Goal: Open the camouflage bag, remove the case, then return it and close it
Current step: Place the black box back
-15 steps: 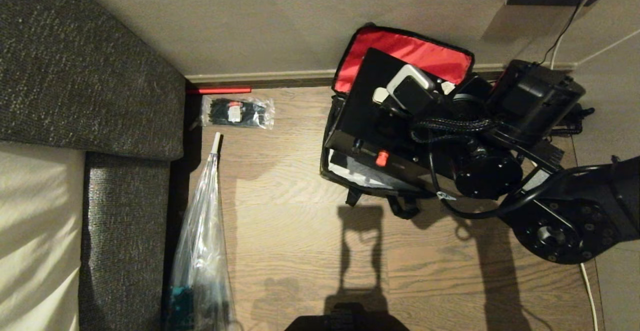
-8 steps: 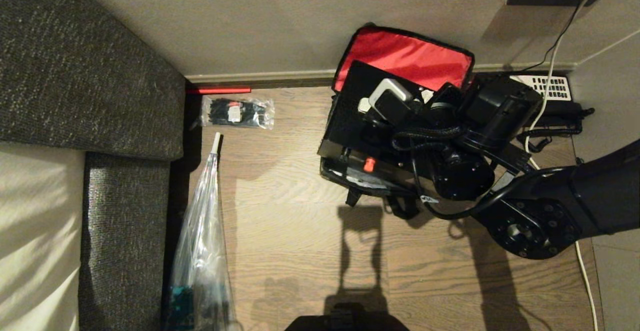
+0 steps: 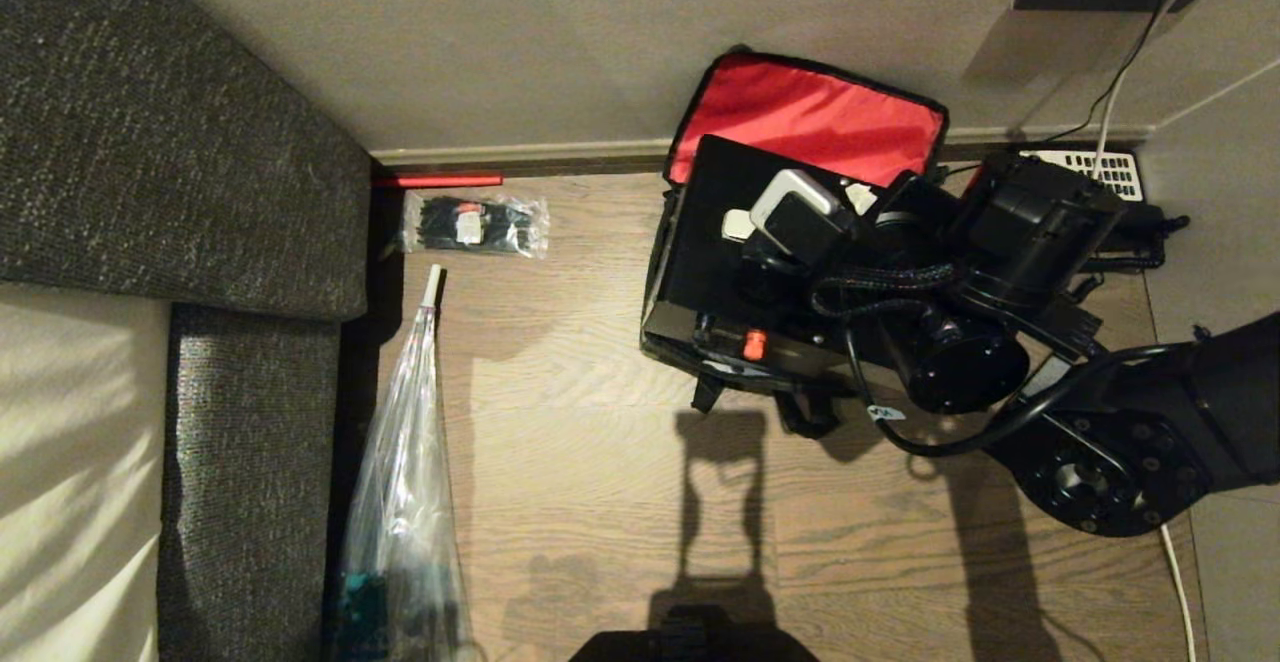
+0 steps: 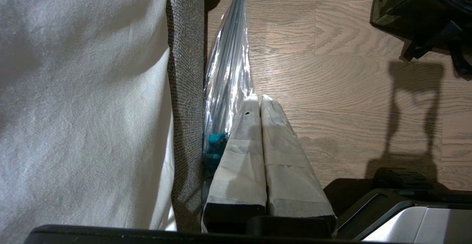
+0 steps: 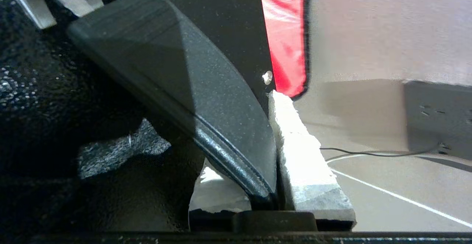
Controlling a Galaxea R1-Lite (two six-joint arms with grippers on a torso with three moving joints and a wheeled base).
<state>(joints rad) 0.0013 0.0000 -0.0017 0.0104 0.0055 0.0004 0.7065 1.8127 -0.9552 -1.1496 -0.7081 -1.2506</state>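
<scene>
The camouflage bag point(image 3: 810, 117) lies open on the floor against the wall, its red lid lining standing up; a camouflage corner of the bag point(image 4: 402, 4) also shows in the left wrist view. The black case point(image 3: 712, 232) sits tilted in the bag's mouth, its red knob point(image 3: 754, 344) facing me. My right gripper point(image 3: 765, 267) reaches over the case from the right. In the right wrist view that gripper point(image 5: 254, 104) is shut on the case's curved black handle point(image 5: 191, 89). My left gripper point(image 4: 259, 98) is shut and empty, parked low beside the sofa.
A dark grey sofa point(image 3: 180, 142) fills the left. A wrapped umbrella point(image 3: 405, 472) lies along the sofa. A clear packet of black ties point(image 3: 475, 224) sits by the skirting. A black telephone with white keypad point(image 3: 1090, 170) and cables lie behind my right arm.
The case has sunk lower into the bag with my right gripper on it; the pale interior seen under it a second ago is almost covered. The left arm has not moved.
</scene>
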